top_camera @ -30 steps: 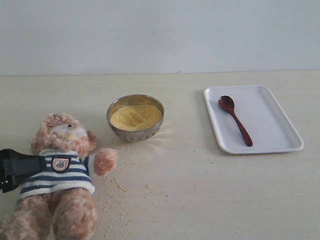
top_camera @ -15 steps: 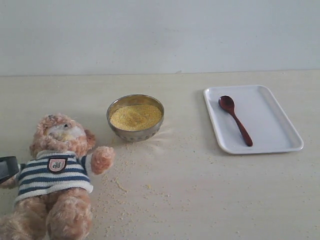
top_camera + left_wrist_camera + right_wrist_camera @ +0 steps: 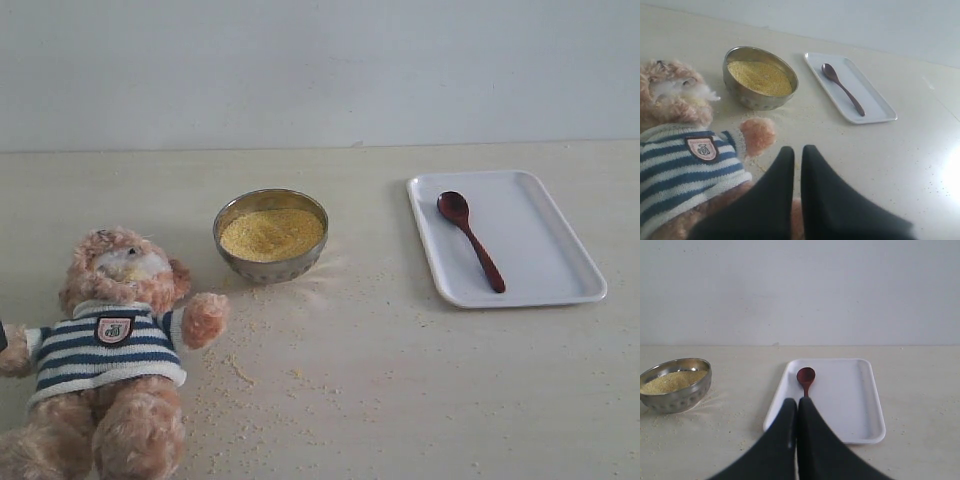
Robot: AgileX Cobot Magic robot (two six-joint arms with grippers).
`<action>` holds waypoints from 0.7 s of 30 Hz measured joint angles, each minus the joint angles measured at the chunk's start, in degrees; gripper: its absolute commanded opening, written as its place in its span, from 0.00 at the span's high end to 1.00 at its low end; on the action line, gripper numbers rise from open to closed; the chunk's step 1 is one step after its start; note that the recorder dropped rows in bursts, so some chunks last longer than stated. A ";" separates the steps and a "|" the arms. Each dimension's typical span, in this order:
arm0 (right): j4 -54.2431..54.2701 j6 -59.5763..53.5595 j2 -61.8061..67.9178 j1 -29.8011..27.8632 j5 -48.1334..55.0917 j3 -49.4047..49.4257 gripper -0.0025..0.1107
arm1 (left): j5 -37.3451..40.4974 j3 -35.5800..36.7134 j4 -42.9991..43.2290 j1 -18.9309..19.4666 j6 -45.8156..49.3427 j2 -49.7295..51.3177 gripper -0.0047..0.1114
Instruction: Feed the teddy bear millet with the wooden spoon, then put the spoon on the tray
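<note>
The teddy bear [image 3: 115,340] lies on its back at the front left, its striped shirt [image 3: 685,160] close beside my left gripper [image 3: 796,150]. That gripper is shut with nothing between its fingers and hovers over the bear's lower body. Millet [image 3: 271,232] fills the small metal bowl [image 3: 270,262] behind the bear's raised paw. The wooden spoon [image 3: 470,240] lies lengthwise on the white tray [image 3: 540,270] at the right. My right gripper [image 3: 797,401] is shut and empty, well short of the tray, in line with the spoon [image 3: 805,376], whose handle end it hides.
Pale millet crumbs [image 3: 240,370] are scattered on the table between the bear and the bowl and in front of them. A plain wall [image 3: 320,70] closes the back. In the exterior view neither arm reaches in, save a dark sliver at the left edge.
My left arm, which lay across the bear's chest, has drawn back to the left, out of the exterior view. The bear shifted slightly left and now lies still.
</note>
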 measured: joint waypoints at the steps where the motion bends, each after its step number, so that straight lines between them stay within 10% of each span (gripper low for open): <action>1: 0.00 0.00 0.00 0.00 0.00 0.00 0.98 | 0.00 0.00 -0.08 0.00 0.00 0.00 0.92; 21: 0.10 0.00 0.00 0.00 0.00 0.08 0.98 | -0.80 0.35 0.13 -4.77 0.00 -17.58 0.92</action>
